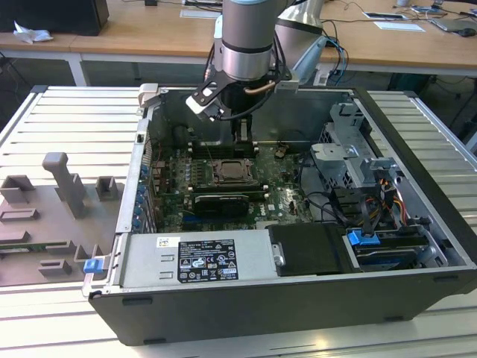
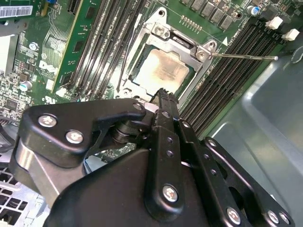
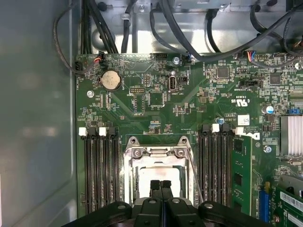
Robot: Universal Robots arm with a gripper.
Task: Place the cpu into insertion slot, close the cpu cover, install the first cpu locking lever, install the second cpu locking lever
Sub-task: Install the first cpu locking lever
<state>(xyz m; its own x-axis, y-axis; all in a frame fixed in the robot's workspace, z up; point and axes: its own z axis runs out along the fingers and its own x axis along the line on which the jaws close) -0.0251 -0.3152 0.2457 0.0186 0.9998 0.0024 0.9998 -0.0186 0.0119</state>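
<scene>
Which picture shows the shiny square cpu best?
The second wrist view: the cpu lies close and nearly whole inside the cpu cover. In the first wrist view the fingers hide part of it. In the exterior view it is a small grey square deep in the computer case.

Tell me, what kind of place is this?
Probably a robotics lab or test workshop: an opened computer case sits on a slatted metal bench, a robot arm reaches down into it, and office desks stand behind.
</scene>
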